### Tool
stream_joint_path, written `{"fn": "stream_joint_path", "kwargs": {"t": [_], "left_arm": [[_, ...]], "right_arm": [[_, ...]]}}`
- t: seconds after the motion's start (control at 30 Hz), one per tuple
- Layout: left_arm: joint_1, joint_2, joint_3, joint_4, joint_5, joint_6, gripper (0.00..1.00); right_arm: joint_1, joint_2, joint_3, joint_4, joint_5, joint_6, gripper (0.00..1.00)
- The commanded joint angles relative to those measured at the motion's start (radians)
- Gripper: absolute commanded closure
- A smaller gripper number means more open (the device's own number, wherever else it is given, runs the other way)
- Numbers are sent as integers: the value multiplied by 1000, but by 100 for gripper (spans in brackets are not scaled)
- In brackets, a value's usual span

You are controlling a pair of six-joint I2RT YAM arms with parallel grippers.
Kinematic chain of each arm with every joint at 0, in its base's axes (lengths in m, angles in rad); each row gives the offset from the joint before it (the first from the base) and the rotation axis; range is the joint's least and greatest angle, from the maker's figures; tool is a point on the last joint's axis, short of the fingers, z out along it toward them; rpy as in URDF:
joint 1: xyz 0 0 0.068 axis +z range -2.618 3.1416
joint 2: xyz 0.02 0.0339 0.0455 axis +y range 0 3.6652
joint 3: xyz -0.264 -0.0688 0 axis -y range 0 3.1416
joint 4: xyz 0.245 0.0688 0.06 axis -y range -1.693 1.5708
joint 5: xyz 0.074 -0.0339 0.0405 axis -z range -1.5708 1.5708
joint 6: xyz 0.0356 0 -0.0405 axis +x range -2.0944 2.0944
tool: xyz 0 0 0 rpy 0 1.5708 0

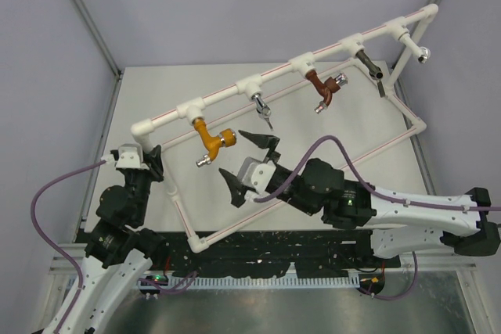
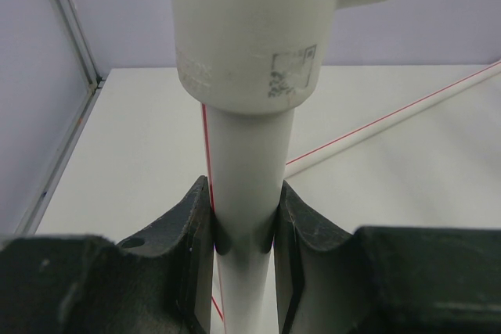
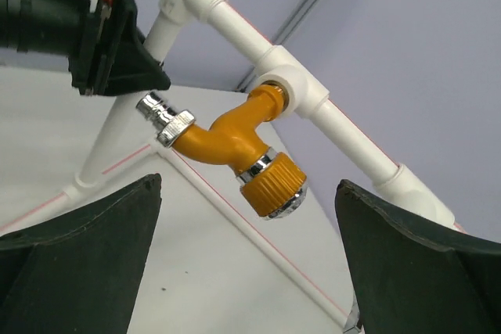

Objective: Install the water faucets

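- The upright (image 2: pixel 246 162) of the white pipe frame, at the left corner, is being pinched by the left gripper (image 2: pixel 244 232), jaws pressed onto it just under a fitting.
- The orange faucet (image 3: pixel 235 142) is being carried by the leftmost tee (image 3: pixel 293 87). Its body is slanting down from the tee toward the arms, spout end leftward.
- How fully it is being seated in the thread probably cannot be told.
- The right gripper (image 1: pixel 249 166) is being held spread wide and empty just right of the faucet. The knob (image 3: pixel 274 189) is being faced by its open fingers, and this arm is the nearer.
- Further right, a reddish-brown tap (image 1: pixel 325 91) is being carried on the same rail.
- The table (image 1: pixel 156 91) is lying well below, so room around the knob is being judged ample.
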Motion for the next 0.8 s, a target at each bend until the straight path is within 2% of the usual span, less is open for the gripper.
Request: {"fn": "stream_joint_path", "kwargs": {"t": [0.0,0.1,0.23,0.37,0.57,0.6,0.63,0.7,0.73,0.77], "left_arm": [[-11,7,18,-7,63,-8,100],[-11,12,19,-9,63,-8,100],[-11,13,19,-9,63,-8,100],[-11,16,18,-12,59,-5,100],[-11,21,16,-10,56,-3,100],[-11,21,16,-12,57,-3,100],[-11,21,16,-10,59,-5,100],[-11,21,18,-10,60,-3,100],[-11,24,18,-10,59,-3,100],[-11,26,16,-10,59,-3,100]], "right_arm": [[63,39,58,-54,70,-439,4],[90,97,94,-57,137,-539,3],[106,165,81,99,208,-668,0],[107,241,102,199,245,-768,7],[101,326,145,275,286,-780,30],[100,344,148,289,297,-779,41],[98,356,150,317,314,-769,46],[97,379,176,317,344,-724,65],[98,392,188,303,366,-699,68],[97,393,212,276,371,-624,76]]}}
